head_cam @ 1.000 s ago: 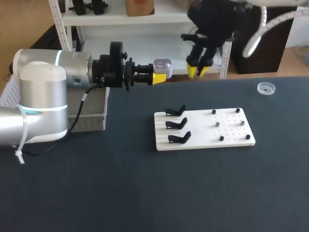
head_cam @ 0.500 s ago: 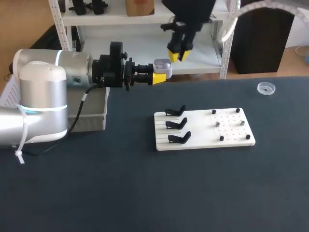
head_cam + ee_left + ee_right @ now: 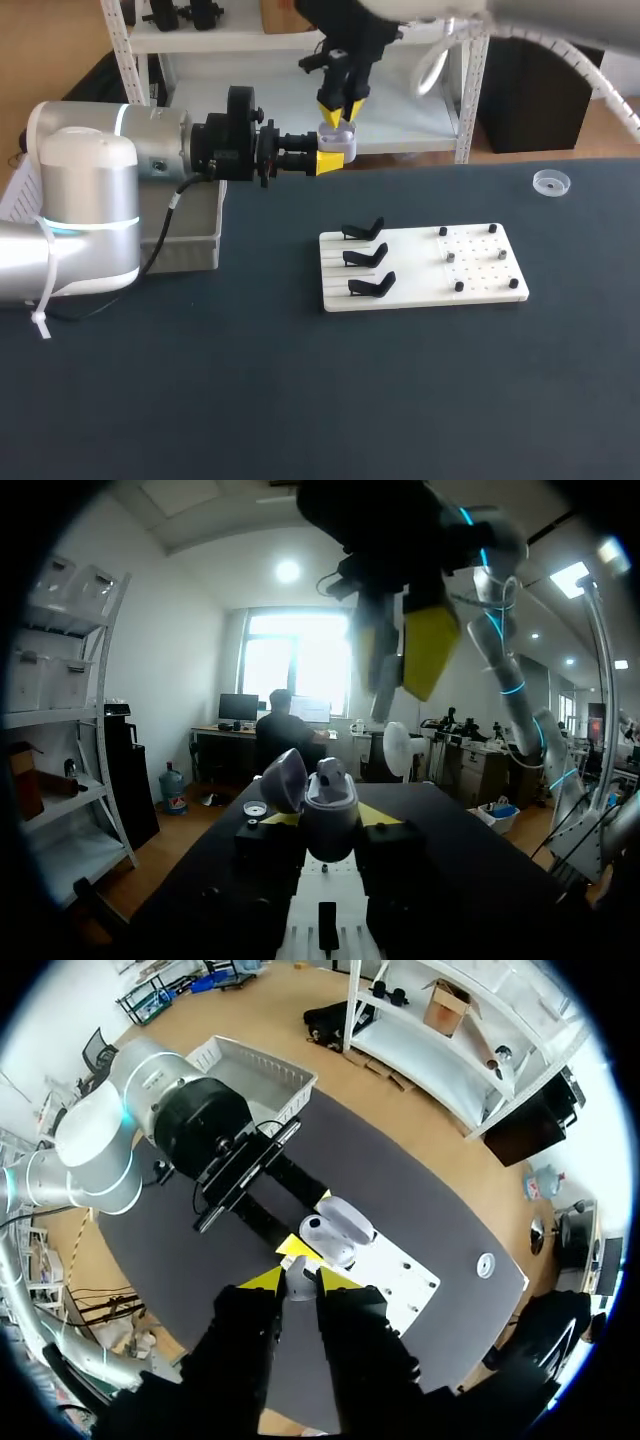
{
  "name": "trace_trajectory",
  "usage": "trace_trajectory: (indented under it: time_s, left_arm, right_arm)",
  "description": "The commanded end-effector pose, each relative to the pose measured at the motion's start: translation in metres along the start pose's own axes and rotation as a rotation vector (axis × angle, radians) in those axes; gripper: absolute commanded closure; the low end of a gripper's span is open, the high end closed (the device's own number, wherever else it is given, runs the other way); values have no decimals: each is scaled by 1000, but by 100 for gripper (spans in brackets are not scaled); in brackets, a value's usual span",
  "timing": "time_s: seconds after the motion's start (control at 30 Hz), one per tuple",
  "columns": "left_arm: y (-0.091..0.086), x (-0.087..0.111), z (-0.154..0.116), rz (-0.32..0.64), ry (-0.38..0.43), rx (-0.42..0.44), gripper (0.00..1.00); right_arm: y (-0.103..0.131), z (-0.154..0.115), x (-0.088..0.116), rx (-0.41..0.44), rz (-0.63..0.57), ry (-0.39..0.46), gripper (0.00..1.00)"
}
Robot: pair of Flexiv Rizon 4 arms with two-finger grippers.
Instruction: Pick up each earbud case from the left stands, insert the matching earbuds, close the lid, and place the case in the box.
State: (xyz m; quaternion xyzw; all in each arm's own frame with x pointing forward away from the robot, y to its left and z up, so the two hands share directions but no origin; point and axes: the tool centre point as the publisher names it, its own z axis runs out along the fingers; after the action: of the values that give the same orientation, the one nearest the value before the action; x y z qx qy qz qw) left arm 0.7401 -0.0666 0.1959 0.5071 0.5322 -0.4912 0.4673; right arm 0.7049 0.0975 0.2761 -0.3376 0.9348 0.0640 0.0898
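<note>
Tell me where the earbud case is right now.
In the head view the open earbud case sits clamped in the left pincer above the table far edge, about midway across, with the right pincer, holding an earbud, just above it.

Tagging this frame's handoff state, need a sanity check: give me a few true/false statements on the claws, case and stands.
1. The left claw grips the white plastic earbud case, lid open. True.
2. The three black stands on the white rectangular board each hold a case. False: all three are empty.
3. The right claw hangs just above the case with a small white earbud between its tips. True.
4. The case lies in the grey plastic box. False: the left claw holds it in the air.
</note>
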Motion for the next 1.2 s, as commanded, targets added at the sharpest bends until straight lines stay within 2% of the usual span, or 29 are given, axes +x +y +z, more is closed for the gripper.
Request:
trace_trajectory:
  time_s: [0.03,0.53,0.9,1.03,1.2]
  left_arm:
    - [0,1,0,1,-2,-1,100]
    - [0,1,0,1,-2,-1,100]
    - [0,1,0,1,-2,-1,100]
    - [0,1,0,1,-2,-1,100]
    - [0,1,0,1,-2,-1,100]
  right_arm:
    - [1,8,-6,41,24,-13,100]
    - [-2,8,-7,56,45,-24,100]
    - [-2,13,-10,84,67,65,100]
    - [-3,16,-13,58,73,99,100]
    - [-4,18,-16,37,79,98,100]
